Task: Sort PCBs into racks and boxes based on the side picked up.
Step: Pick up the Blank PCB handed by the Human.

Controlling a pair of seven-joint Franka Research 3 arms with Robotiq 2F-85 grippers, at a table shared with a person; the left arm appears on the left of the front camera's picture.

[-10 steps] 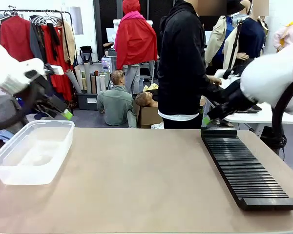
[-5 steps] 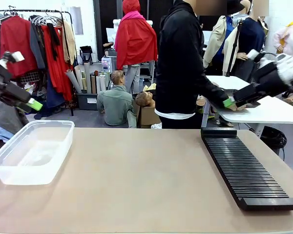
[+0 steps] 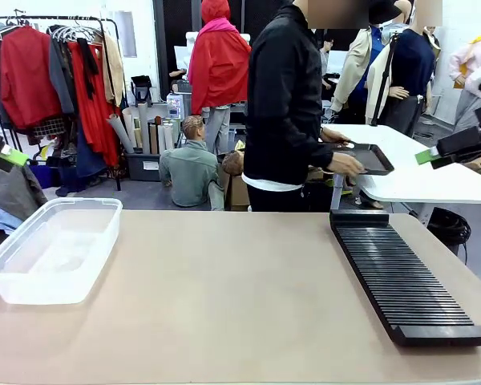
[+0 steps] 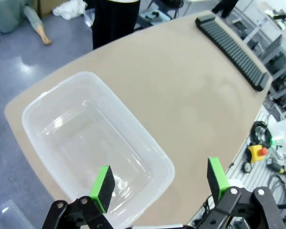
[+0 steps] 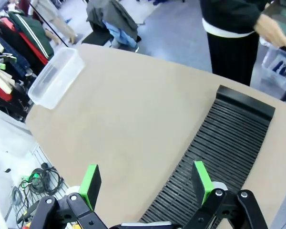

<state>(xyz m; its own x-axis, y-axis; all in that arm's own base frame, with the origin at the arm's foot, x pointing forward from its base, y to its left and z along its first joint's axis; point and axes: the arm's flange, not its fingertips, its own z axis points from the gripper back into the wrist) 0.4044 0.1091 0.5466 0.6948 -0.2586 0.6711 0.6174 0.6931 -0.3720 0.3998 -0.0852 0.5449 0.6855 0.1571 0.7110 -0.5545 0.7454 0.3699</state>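
The PCBs are out of view. The clear plastic box (image 3: 52, 249) stands empty at the table's left end. The long black slotted rack (image 3: 401, 273) lies along the right side. My left gripper (image 3: 8, 154) hangs at the far left edge, above and behind the box. In the left wrist view it (image 4: 160, 177) is open and empty over the box (image 4: 95, 143). My right gripper (image 3: 433, 156) hovers at the far right, beyond the rack's far end. In the right wrist view it (image 5: 146, 181) is open and empty high over the rack (image 5: 219, 148).
A person in a black top (image 3: 284, 104) stands at the table's far edge, holding a dark tray (image 3: 369, 158) over a white table (image 3: 417, 180) behind. The tan tabletop (image 3: 224, 297) between box and rack is bare. Clothes racks and seated people are farther back.
Both arms have drawn back outward, the left to the left edge, the right to the right edge. The person has turned and now holds the dark tray.
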